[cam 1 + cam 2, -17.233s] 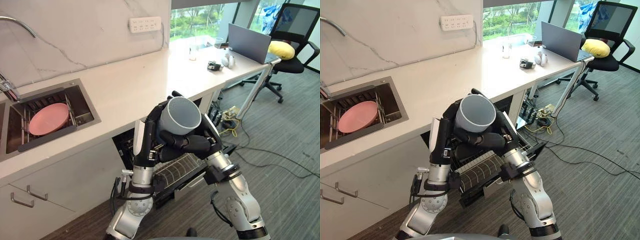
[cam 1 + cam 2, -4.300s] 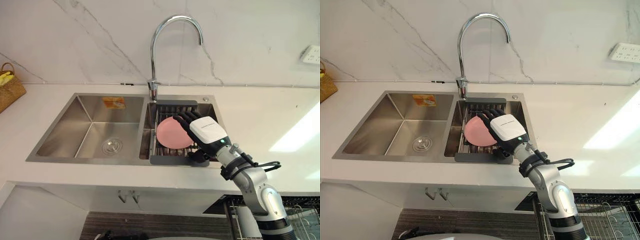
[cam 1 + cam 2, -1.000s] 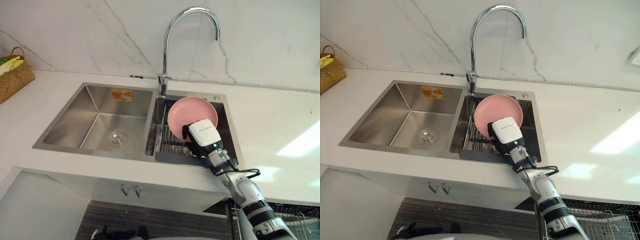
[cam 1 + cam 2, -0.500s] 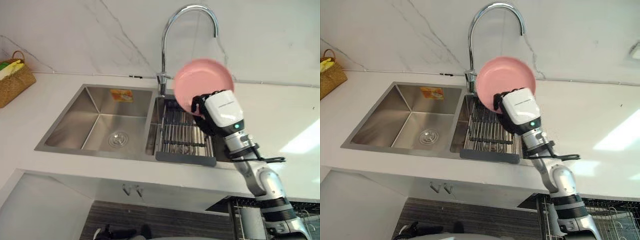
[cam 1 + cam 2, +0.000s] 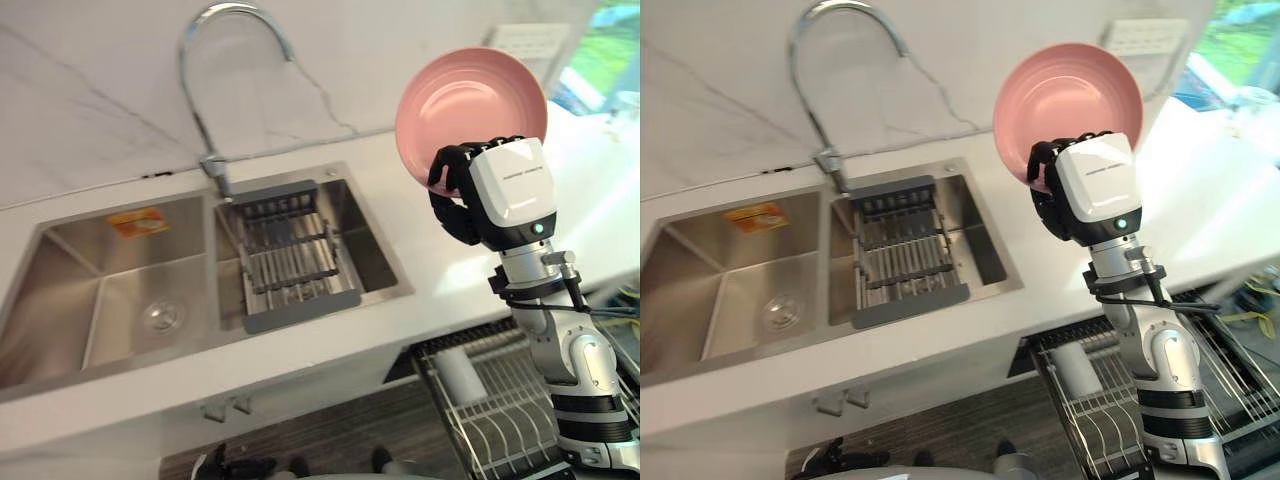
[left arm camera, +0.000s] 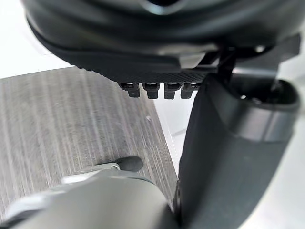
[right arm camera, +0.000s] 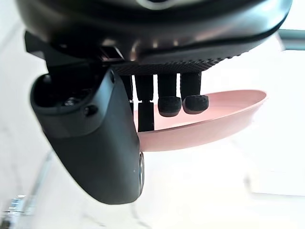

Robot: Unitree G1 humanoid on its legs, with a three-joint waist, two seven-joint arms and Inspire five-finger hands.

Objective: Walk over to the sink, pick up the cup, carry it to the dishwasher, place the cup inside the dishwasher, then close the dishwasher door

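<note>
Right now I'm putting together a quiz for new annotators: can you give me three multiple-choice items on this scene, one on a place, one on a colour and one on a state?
1. Where is the plate?
A. In the dishwasher rack
B. Held up in the air by the right hand
C. Flat on the counter

2. What colour is the plate?
A. Pink
B. Blue
C. White

3. How is the right hand set?
A. Open, touching nothing
B. Curled round the plate's rim
C. Shut on nothing

Key: 1 B, as both eye views show the plate raised in that hand. 2 A, as it is pink in every view of it. 3 B, as the right wrist view shows the fingers over the rim and the thumb beneath it.
</note>
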